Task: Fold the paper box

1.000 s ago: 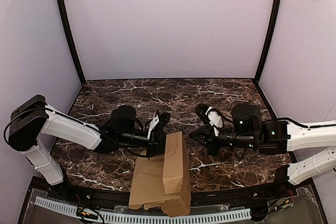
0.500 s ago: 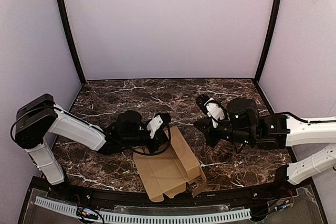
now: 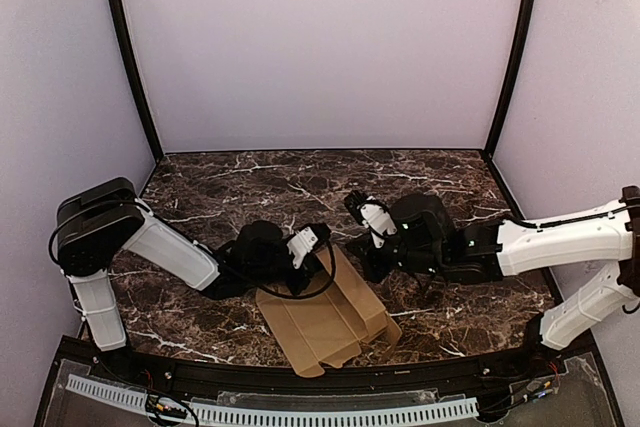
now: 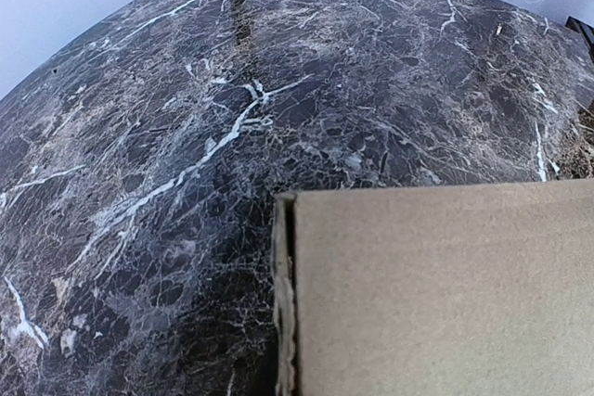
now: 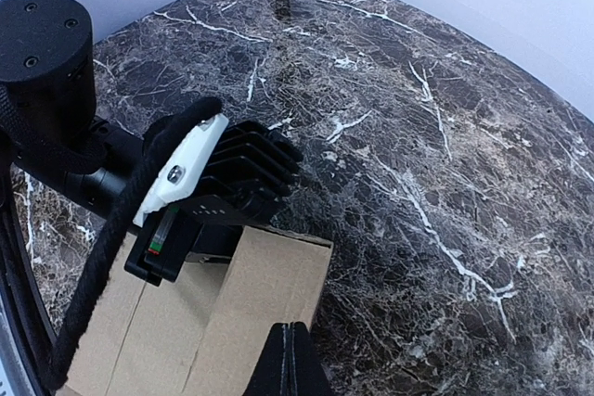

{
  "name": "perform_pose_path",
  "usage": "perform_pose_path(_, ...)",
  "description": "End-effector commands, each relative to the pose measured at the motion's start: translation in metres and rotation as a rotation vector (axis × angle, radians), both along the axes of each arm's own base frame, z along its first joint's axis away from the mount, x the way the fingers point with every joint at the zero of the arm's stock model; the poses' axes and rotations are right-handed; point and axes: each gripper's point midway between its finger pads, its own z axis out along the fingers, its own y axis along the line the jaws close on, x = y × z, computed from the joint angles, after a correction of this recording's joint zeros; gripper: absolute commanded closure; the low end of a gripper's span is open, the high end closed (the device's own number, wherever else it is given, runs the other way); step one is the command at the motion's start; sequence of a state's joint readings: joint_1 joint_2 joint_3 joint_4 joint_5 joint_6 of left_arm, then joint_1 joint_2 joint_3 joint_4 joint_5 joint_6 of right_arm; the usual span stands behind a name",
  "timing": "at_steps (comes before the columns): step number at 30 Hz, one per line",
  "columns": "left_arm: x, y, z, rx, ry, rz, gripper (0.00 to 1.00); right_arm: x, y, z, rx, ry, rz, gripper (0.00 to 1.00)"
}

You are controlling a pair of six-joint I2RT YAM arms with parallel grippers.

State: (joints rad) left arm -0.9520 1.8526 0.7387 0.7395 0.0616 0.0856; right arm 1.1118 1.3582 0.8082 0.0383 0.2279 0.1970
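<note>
Marble-patterned counter [image 3: 250, 177] carries the whole scene, dark brown with white veins. From the left side the left gripper [image 3: 305, 247] reaches in low over the surface, and its jaws are closed on the far-left edge of the paper box [image 3: 325, 322]; the right wrist view shows that gripper [image 5: 218, 183] with its finned black body and white side plate right at the cardboard's far edge. The fingers themselves are hidden in the left wrist view, where the paper box [image 4: 436, 294] fills the lower right, directly under the jaws, with a doubled edge running toward the camera and bare counter [image 4: 186, 136] ahead of and to the left of them. A black cable [image 3: 322, 277] loops from that gripper across the far part of the cardboard. The paper box lies mostly flat, spreading from between the two sets of jaws toward the near edge of the counter, plain brown, with creased panels and a raised fold along its right side. To the right, the right gripper [image 3: 365, 259] points at the box's far-right edge. Its jaws are fully closed to a point and grip nothing that can be made out; in its own wrist view the dark fingertips [image 5: 290, 364] sit just over the near-right edge of the paper box [image 5: 232, 312], with the left gripper just beyond and open counter [image 5: 418, 136] to the right.
</note>
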Motion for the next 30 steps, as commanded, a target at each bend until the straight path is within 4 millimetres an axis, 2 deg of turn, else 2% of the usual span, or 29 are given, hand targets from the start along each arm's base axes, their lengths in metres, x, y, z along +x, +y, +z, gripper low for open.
perform_pose_path(1, 0.006, -0.005, 0.004, -0.019, -0.01, 0.022, 1.0, 0.013, 0.022, 0.014, 0.099, -0.004, 0.005, 1.0)
perform_pose_path(5, 0.006, -0.006, -0.001, 0.001, 0.005, 0.02, 0.99, 0.019, 0.03, 0.001, 0.092, 0.017, 0.016, 1.0)
perform_pose_path(15, 0.003, -0.007, -0.008, 0.014, 0.024, 0.002, 0.85, 0.034, 0.042, -0.016, 0.103, 0.039, 0.013, 1.0)
perform_pose_path(24, 0.004, -0.004, -0.012, 0.018, 0.02, 0.015, 0.82, 0.038, 0.049, -0.028, 0.101, 0.063, 0.017, 1.0)
perform_pose_path(30, 0.003, -0.004, -0.013, 0.014, 0.021, 0.017, 0.81, 0.039, 0.049, -0.044, 0.084, 0.086, 0.014, 1.0)
